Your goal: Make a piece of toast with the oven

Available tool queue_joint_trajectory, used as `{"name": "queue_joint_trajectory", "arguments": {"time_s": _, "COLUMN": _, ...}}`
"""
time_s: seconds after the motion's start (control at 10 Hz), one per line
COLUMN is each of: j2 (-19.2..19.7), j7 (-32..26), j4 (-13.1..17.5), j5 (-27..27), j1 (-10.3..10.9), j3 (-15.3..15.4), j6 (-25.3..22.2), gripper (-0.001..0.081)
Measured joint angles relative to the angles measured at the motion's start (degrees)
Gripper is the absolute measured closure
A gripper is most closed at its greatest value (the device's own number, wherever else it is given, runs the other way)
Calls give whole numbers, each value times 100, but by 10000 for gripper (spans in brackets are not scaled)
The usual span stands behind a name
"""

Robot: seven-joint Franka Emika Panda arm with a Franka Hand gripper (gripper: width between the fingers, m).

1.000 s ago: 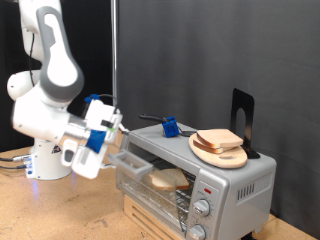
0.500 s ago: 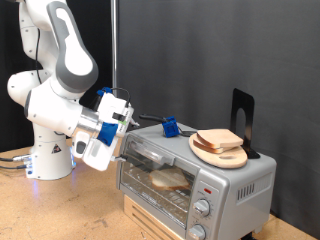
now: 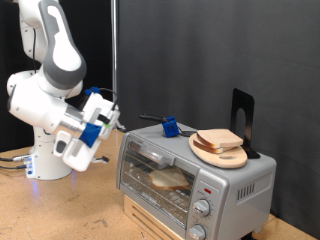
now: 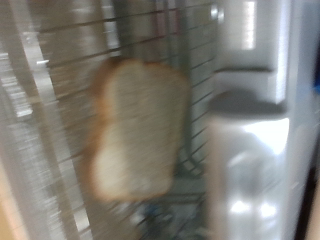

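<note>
The silver toaster oven (image 3: 190,180) stands at the exterior view's lower right with its glass door (image 3: 155,172) shut. A slice of toast (image 3: 168,180) lies on the wire rack inside, seen through the glass. The blurred wrist view shows that slice (image 4: 135,130) behind the glass and rack bars. Two more slices lie stacked on a round wooden plate (image 3: 222,154) on top of the oven. My gripper (image 3: 114,124) hangs just off the oven's upper left corner, close to the door's top edge. It holds nothing that I can see. Its fingers do not show in the wrist view.
A blue object with a dark handle (image 3: 169,127) lies on the oven top. A black stand (image 3: 240,115) rises behind the plate. Two knobs (image 3: 204,208) sit on the oven's front right. The oven rests on a wooden base (image 3: 140,218). The robot base (image 3: 45,160) stands at left.
The oven door has swung up from open to shut. My gripper rose with it, then drew back slightly to the exterior view's left.
</note>
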Motion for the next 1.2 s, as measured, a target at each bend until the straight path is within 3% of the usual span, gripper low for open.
{"name": "queue_joint_trajectory", "arguments": {"time_s": 0.1, "j2": -70, "j7": 31, "j4": -27, "j5": -130, "j1": -131, "j3": -38, "j6": 13, "gripper": 5}}
{"name": "queue_joint_trajectory", "arguments": {"time_s": 0.2, "j2": -55, "j7": 29, "j4": -12, "j5": -153, "j1": -126, "j3": -35, "j6": -96, "gripper": 5}}
{"name": "queue_joint_trajectory", "arguments": {"time_s": 0.4, "j2": 96, "j7": -348, "j4": 302, "j5": -1227, "j1": -204, "j3": -362, "j6": -1410, "gripper": 5}}
{"name": "queue_joint_trajectory", "arguments": {"time_s": 0.6, "j2": 562, "j7": -955, "j4": 935, "j5": -2228, "j1": -328, "j3": -744, "j6": -2377, "gripper": 5}}
{"name": "queue_joint_trajectory", "arguments": {"time_s": 0.8, "j2": 1064, "j7": -930, "j4": 1485, "j5": -2332, "j1": -354, "j3": -863, "j6": -2582, "gripper": 5}}
{"name": "queue_joint_trajectory", "arguments": {"time_s": 0.9, "j2": 1254, "j7": -775, "j4": 1681, "j5": -2123, "j1": -358, "j3": -895, "j6": -2473, "gripper": 5}}
{"name": "queue_joint_trajectory", "arguments": {"time_s": 1.1, "j2": 1410, "j7": -704, "j4": 1792, "j5": -2001, "j1": -361, "j3": -895, "j6": -2447, "gripper": 5}}
{"name": "queue_joint_trajectory", "arguments": {"time_s": 1.2, "j2": 1454, "j7": -785, "j4": 1863, "j5": -2133, "j1": -362, "j3": -903, "j6": -2841, "gripper": 5}}
